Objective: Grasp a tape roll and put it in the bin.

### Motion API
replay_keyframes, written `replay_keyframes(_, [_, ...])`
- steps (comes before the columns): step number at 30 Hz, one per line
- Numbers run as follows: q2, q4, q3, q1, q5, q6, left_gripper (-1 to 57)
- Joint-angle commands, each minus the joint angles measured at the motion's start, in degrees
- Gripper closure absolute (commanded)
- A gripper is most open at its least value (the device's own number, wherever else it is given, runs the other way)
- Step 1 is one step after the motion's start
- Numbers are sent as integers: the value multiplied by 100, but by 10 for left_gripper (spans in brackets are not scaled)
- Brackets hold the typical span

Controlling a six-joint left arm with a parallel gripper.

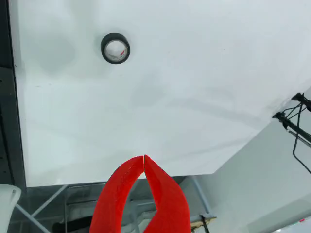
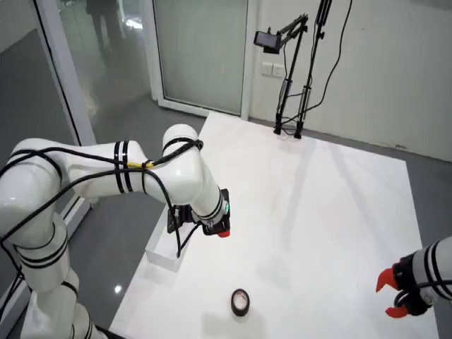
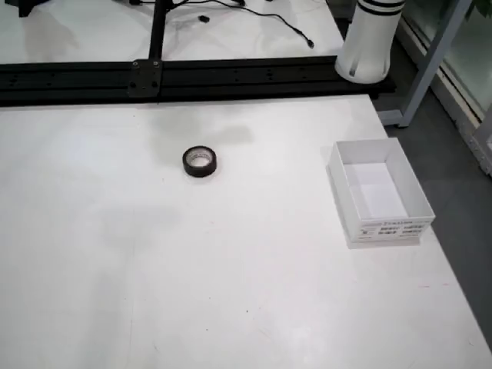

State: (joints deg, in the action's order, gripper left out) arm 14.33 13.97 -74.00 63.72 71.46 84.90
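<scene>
One black tape roll (image 1: 115, 48) lay flat on the white table (image 1: 194, 87) in the wrist view, well ahead of the red gripper (image 1: 144, 162), whose fingertips met with nothing between them. Judged step: the approach, no grasp made yet; next move called for spreading the jaws and descending over the roll.

In the side view the working arm (image 2: 141, 176) hung over the table's left edge above the white bin (image 2: 164, 258); the roll (image 2: 240, 301) sat near the front edge. A second arm's red gripper (image 2: 392, 295) showed at lower right. Glass doors and a camera stand (image 2: 289, 70) stood behind.

The overhead view showed roll (image 3: 200, 161) and empty bin (image 3: 379, 192) well apart, a black rail (image 3: 192, 77) behind.
</scene>
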Motion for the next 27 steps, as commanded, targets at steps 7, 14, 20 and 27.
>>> replay_keyframes(7, [0,0,0,18,0,0,570])
replay_keyframes(14, [0,0,0,18,0,0,570])
replay_keyframes(20, [-44,9,-61,-26,9,0,570])
replay_keyframes(27, [-132,9,-158,-193,9,0,570])
